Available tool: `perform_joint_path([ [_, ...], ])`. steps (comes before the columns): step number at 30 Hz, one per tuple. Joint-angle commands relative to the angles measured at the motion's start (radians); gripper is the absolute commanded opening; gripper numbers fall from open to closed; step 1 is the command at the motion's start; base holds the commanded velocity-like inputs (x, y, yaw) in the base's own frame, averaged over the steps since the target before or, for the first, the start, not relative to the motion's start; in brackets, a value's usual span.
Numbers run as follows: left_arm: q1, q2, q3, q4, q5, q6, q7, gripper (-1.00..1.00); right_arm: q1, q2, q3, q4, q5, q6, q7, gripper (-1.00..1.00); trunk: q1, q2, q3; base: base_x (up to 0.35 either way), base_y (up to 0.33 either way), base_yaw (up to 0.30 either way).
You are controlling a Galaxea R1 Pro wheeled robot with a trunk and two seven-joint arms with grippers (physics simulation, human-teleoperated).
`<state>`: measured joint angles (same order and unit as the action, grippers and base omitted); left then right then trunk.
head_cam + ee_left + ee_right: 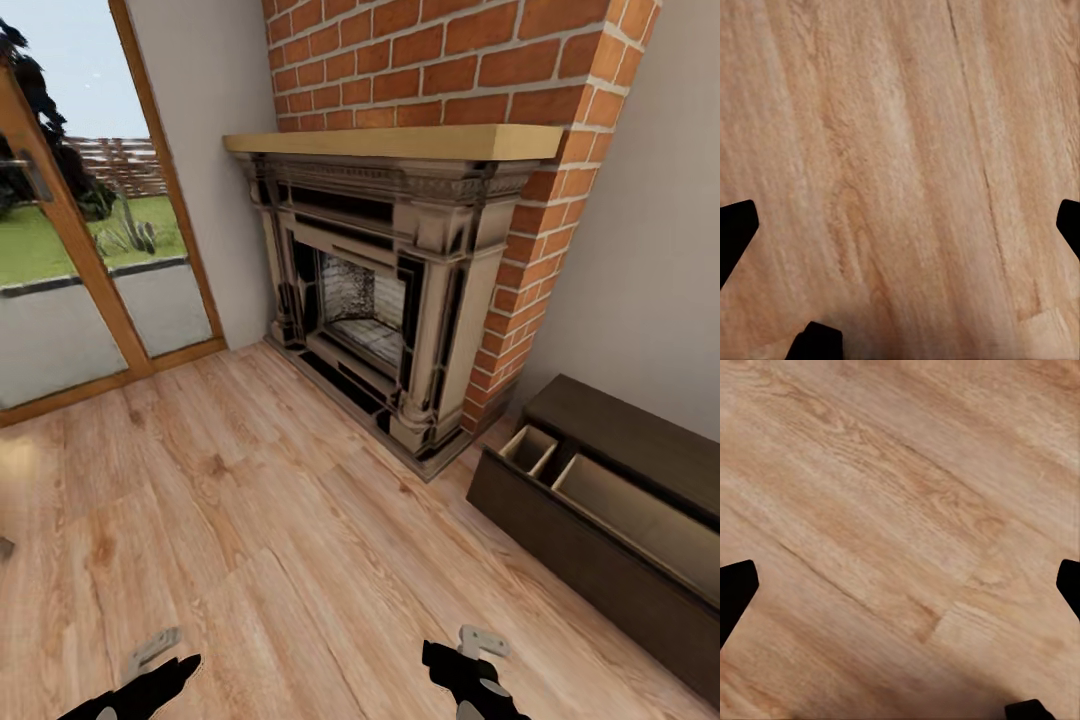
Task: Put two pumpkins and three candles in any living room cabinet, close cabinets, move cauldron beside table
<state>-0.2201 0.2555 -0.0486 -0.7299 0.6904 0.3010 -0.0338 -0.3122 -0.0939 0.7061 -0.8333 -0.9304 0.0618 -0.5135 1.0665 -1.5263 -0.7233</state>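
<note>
A low dark-brown cabinet [575,555] stands along the right wall with its front pulled out. Its pale beige inside [640,520] is split into a small and a long compartment, and nothing lies in the part that shows. My left gripper [168,655] hangs open over bare wooden floor at the picture's lower edge, its black fingertips [735,229] wide apart in the left wrist view. My right gripper [462,648] is open too, a short way left of the cabinet's near end, with its fingertips [735,585] spread over floorboards. The pumpkins, candles, cauldron and table are out of view.
An ornate beige and black fireplace [390,300] under a pale wooden mantel [400,142] juts from a brick chimney [440,60] straight ahead. A wood-framed glass door [90,250] to the garden fills the left. Light wooden floor [250,500] lies between me and them.
</note>
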Motion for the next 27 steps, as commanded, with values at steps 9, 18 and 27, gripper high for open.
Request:
perform_joint_path([
  [9, -0.001, 0.001, -0.002, 0.003, 0.006, 0.001, 0.000, 1.00, -0.001, -0.001, 0.020, -0.002, -0.002, 0.002, -0.008, 1.00, 0.000, 0.000, -0.001, 0.259, 0.220, 0.290],
  [18, -0.001, 0.001, -0.002, 0.006, 0.005, 0.000, 0.000, 1.00, -0.001, -0.001, 0.032, 0.001, -0.002, 0.001, -0.008, 1.00, 0.000, 0.000, -0.001, 0.259, 0.220, 0.293],
  [27, -0.001, 0.001, -0.002, 0.007, 0.003, -0.001, 0.002, 1.00, -0.001, 0.000, 0.033, 0.014, -0.002, 0.001, -0.008, 1.00, 0.000, 0.000, -0.001, 0.274, 0.184, 0.293],
])
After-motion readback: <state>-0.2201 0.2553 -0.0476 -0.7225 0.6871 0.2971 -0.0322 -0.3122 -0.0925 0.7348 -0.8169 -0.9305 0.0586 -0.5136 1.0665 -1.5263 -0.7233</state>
